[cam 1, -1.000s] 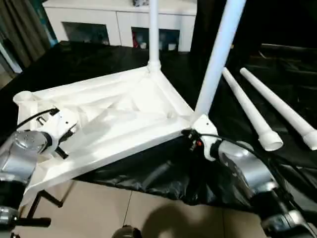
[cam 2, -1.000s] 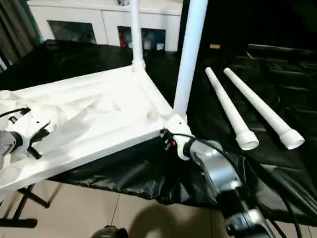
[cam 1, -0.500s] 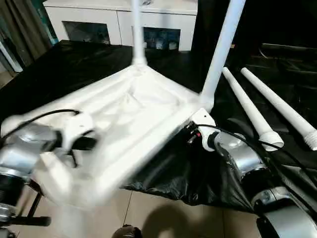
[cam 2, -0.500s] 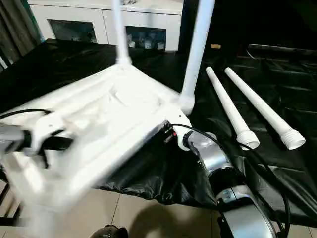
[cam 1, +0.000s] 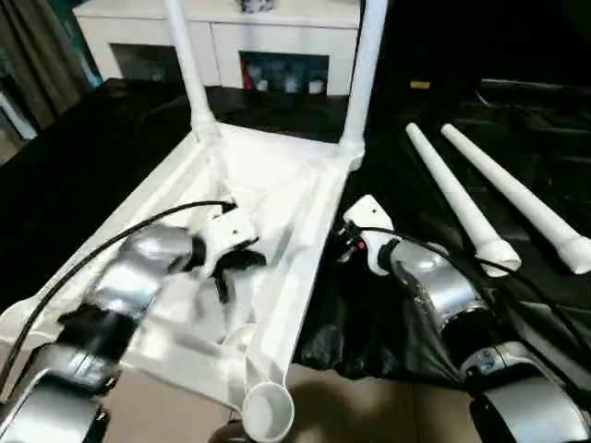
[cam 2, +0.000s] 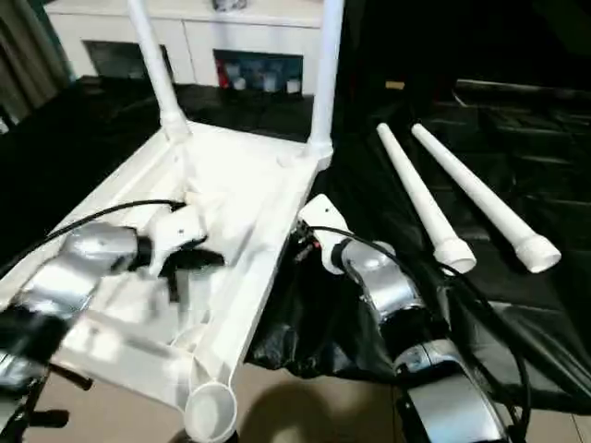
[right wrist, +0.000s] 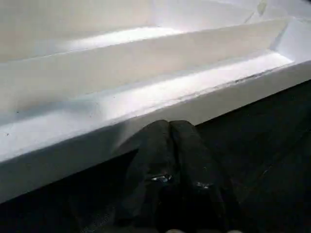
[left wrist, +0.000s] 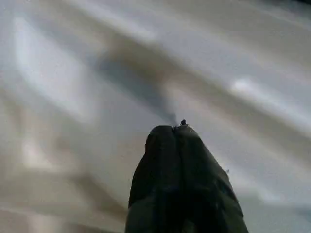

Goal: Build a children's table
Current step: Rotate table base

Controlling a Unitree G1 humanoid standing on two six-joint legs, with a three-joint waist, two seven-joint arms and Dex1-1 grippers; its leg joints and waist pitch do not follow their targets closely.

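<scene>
Tabletop (cam 1: 305, 198) lies upside down (ribs up), long axis running away.

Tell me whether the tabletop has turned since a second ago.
Yes. The tabletop has swung round: against the loose legs lying fixed on the black sheet, its near edge now runs toward the camera, empty socket nearest.

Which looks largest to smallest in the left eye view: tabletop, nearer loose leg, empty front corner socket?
1. tabletop
2. nearer loose leg
3. empty front corner socket, though nearness to the camera enlarges it.
</scene>
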